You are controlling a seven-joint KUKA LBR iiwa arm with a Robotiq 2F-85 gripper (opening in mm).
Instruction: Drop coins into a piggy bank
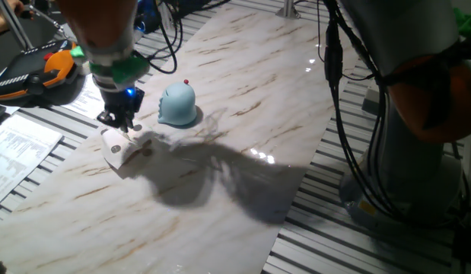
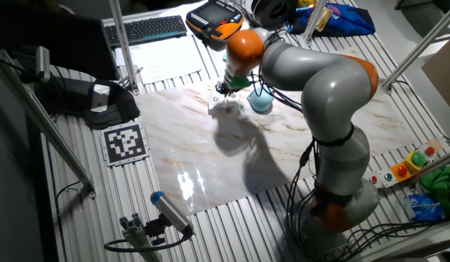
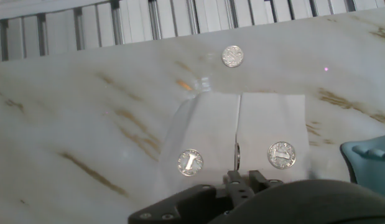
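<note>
The light blue dome piggy bank [image 1: 176, 104] with a red knob stands on the marble table; it also shows in the other fixed view [image 2: 259, 102] and at the right edge of the hand view [image 3: 366, 158]. My gripper [image 1: 121, 122] [image 2: 223, 91] [image 3: 237, 176] hangs just over the off-white block [image 1: 125, 150] [image 3: 242, 124], left of the bank. Its fingers are closing on a thin coin [image 3: 236, 155] standing edge-on in the block's middle seam. Two silvery coins [image 3: 190, 162] [image 3: 282, 154] lie flat on the block. Another coin [image 3: 232, 56] lies on the table beyond it.
An orange and black pendant [image 1: 37, 72] and papers [image 1: 14, 144] lie off the table's left side. The arm's base and cables [image 1: 402, 114] stand at the right. A keyboard [image 2: 148, 28] lies at the back in the other fixed view.
</note>
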